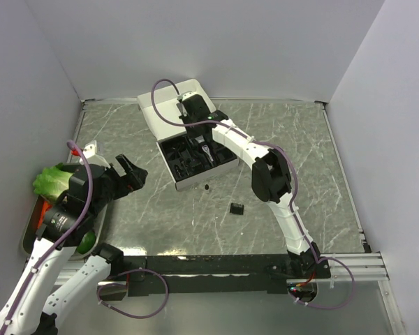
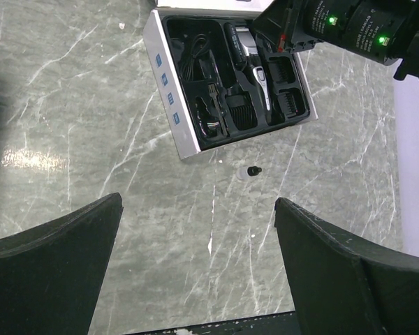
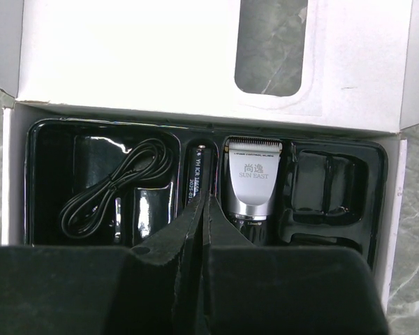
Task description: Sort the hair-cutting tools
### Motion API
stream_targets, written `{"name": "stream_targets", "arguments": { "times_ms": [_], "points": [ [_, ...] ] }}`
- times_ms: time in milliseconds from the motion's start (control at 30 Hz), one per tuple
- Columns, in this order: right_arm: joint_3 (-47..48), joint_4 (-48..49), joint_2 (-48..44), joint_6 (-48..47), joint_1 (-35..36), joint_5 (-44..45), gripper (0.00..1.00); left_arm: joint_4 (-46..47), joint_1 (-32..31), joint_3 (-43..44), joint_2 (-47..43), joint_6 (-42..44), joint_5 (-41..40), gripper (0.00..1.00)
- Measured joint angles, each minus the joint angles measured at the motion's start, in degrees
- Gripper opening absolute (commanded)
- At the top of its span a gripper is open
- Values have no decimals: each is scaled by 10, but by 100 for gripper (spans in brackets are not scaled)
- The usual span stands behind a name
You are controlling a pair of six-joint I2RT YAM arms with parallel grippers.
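The white box [image 1: 184, 183] with a black insert lies open at the table's middle back. In it lie the black-and-silver clipper [image 3: 251, 178], a coiled black cord [image 3: 115, 185] and a battery [image 3: 198, 171]. The left wrist view shows the clipper [image 2: 257, 66], the cord [image 2: 195, 52] and comb attachments [image 2: 288, 101] in the insert. My right gripper [image 3: 206, 201] is shut and empty, with its tips just above the insert between battery and clipper; it also shows in the top view [image 1: 197, 132]. My left gripper [image 2: 197, 202] is open and empty over bare table near the left edge [image 1: 130, 174].
A small black attachment [image 1: 236, 207] and a tiny black piece [image 2: 253, 169] lie loose on the table in front of the box. A tray [image 1: 28, 241] with green leafy items [image 1: 52, 180] stands at the left edge. The box lid [image 3: 160, 56] stands open behind the insert.
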Motion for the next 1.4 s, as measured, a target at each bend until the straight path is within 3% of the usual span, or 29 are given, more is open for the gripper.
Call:
{"name": "stream_targets", "arguments": {
  "times_ms": [933,1400],
  "points": [
    [-12,-17,34,32,8,-16,7,7,0,-21,-30,-15,1,97],
    [-14,-13,28,19,22,11,19,0,0,-21,-31,-16,1,97]
  ]
}}
